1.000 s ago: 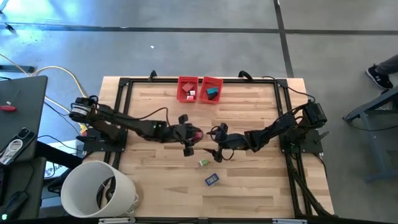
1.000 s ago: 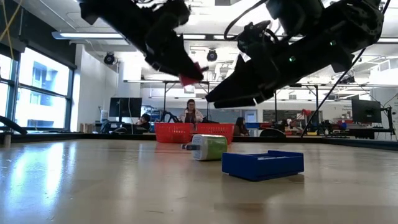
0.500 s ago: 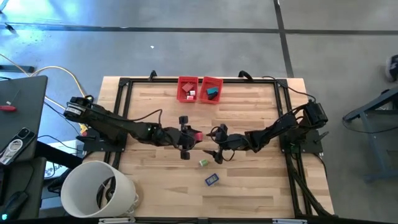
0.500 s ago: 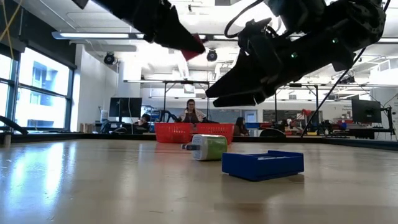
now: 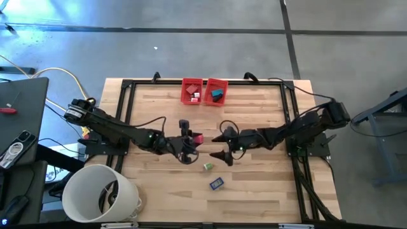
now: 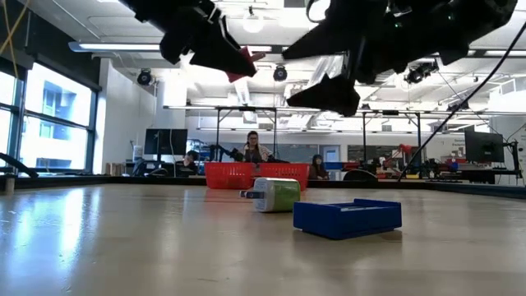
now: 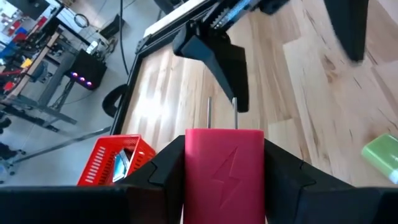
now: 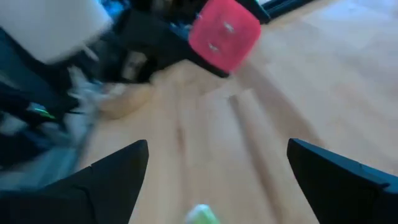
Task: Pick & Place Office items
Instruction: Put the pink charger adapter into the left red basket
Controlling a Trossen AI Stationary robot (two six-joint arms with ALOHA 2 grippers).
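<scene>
- Wooden table (image 5: 254, 184) had two red bins (image 5: 203, 91) at the far edge.
- Left gripper (image 5: 191, 140) was clamped on a pink piece (image 7: 224, 168), up off the table mid-centre.
- Right gripper (image 5: 219, 145) hung nearby, fingers wide apart, holding nothing.
- Green piece (image 5: 208, 166) and blue piece (image 5: 216, 184) lay near the front.
- I'd keep the carry level and let go right over a bin.

Two bins (image 5: 203, 91) stand side by side, touching, at the middle of the table's (image 5: 261, 184) far edge, each with small items inside. Near the table's centre the left gripper (image 5: 193, 141) is raised above the surface with a block (image 7: 224, 171) between its fingers; the right gripper (image 5: 219, 145) hangs just to its right, jaws spread. Nearer the front edge a small item (image 5: 207, 166) lies on the table, another (image 5: 216, 184) just in front of it. A bucket (image 5: 100, 193) stands off the front-left corner.
</scene>
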